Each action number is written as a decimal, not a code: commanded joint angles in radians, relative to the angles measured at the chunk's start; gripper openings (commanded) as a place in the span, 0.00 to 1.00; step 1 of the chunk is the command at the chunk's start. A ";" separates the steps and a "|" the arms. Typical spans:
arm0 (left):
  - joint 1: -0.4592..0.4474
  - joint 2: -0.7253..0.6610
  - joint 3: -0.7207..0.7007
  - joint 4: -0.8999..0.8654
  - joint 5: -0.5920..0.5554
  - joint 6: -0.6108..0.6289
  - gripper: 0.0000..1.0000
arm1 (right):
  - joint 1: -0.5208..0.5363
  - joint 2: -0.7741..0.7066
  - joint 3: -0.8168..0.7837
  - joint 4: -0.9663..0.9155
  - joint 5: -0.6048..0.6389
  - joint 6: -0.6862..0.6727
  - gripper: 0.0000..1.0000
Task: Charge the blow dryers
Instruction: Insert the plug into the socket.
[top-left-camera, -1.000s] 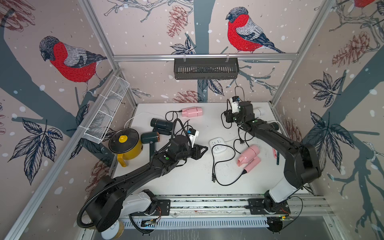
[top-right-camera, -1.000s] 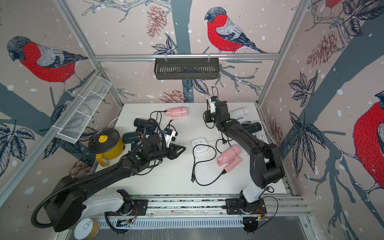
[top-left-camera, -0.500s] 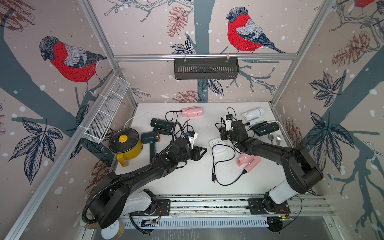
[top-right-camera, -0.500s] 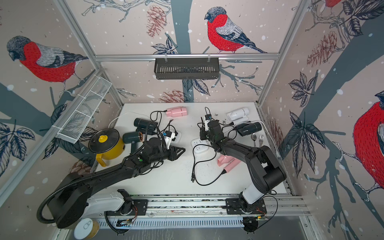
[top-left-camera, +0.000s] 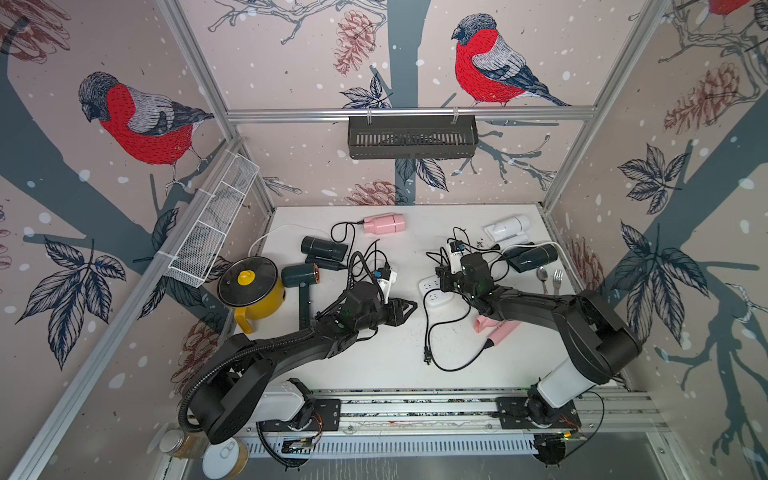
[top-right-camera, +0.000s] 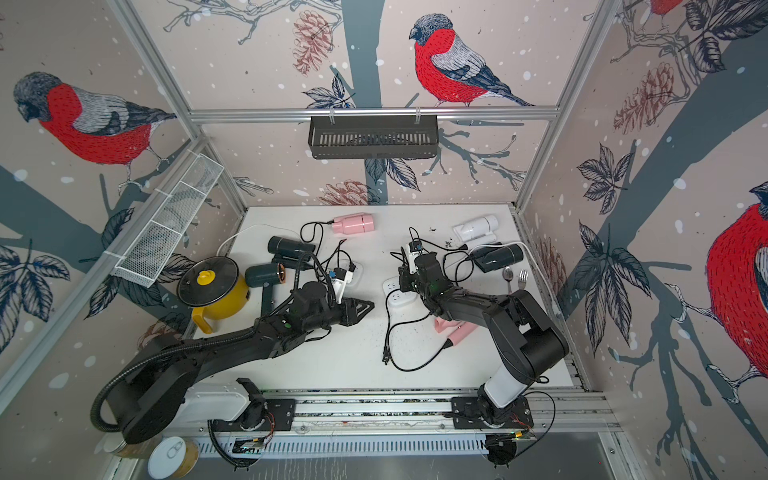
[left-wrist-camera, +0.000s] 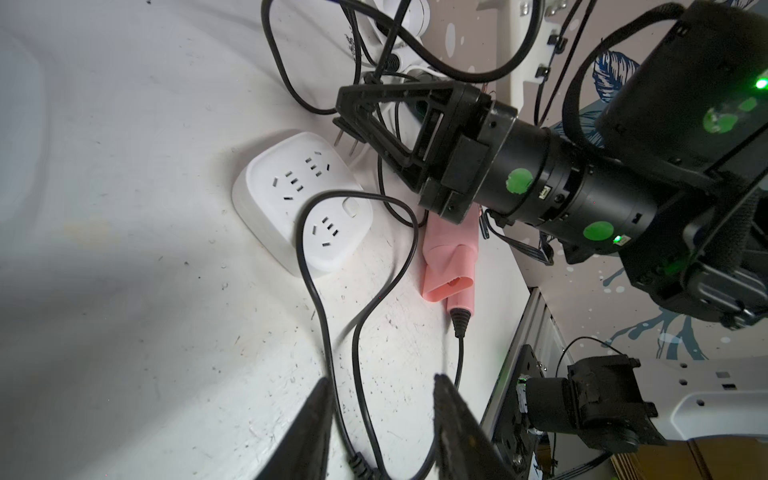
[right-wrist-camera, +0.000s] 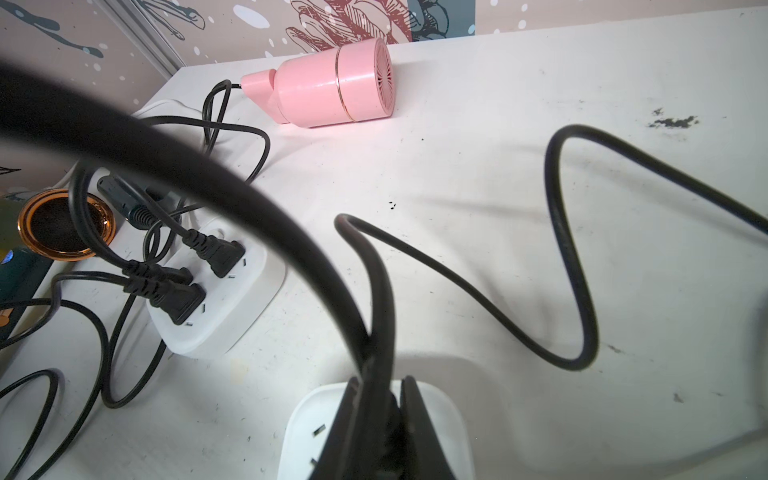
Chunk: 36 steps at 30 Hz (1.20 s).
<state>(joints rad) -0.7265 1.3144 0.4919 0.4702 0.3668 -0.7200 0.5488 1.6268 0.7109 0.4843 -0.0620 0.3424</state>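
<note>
**Desk:** What had changed on the white worktop (top-left-camera: 374, 374)?

**Me:** Over the last second I had swung the right gripper (top-left-camera: 445, 277) in from the far edge to mid-worktop. It was clenched on a black two-prong plug (left-wrist-camera: 347, 143), just above the white square power strip (top-left-camera: 434, 293). I judged one more dryer was about to go in, though it was not seated yet. The left gripper (top-left-camera: 406, 309) had barely moved and stayed released and empty.

**Desk:** And the blow dryers?

**Me:** The pink plastic dryer (top-left-camera: 384, 223) lay at the far edge. The black dryer (top-left-camera: 324, 248) and the dark green dryer with copper nozzle (top-left-camera: 299, 276) lay toward the left edge. The white dryer (top-left-camera: 507, 228) and the second black dryer (top-left-camera: 534, 256) were in the far right corner. The second pink dryer (top-left-camera: 496, 330) sat under my right arm, its loose plug (top-left-camera: 426, 360) unplugged.

**Desk:** Did the views differ?

**Me:** Only the left wrist view showed the bare prongs short of the slots. Only the right wrist view showed the other white strip (right-wrist-camera: 220, 299) with three plugs seated. I could not tell whose cord I held.
</note>
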 joint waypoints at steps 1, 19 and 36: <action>-0.009 0.011 -0.006 0.084 0.011 -0.029 0.40 | 0.005 0.014 -0.008 0.058 -0.021 0.006 0.05; -0.025 0.011 0.008 0.039 -0.003 -0.010 0.40 | 0.012 0.103 -0.028 0.131 0.013 -0.005 0.05; -0.039 0.036 0.020 0.035 -0.017 -0.016 0.39 | 0.008 0.059 0.003 0.117 0.022 -0.029 0.05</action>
<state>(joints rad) -0.7628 1.3506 0.5064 0.4839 0.3630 -0.7338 0.5560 1.6947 0.7033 0.6029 -0.0460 0.3355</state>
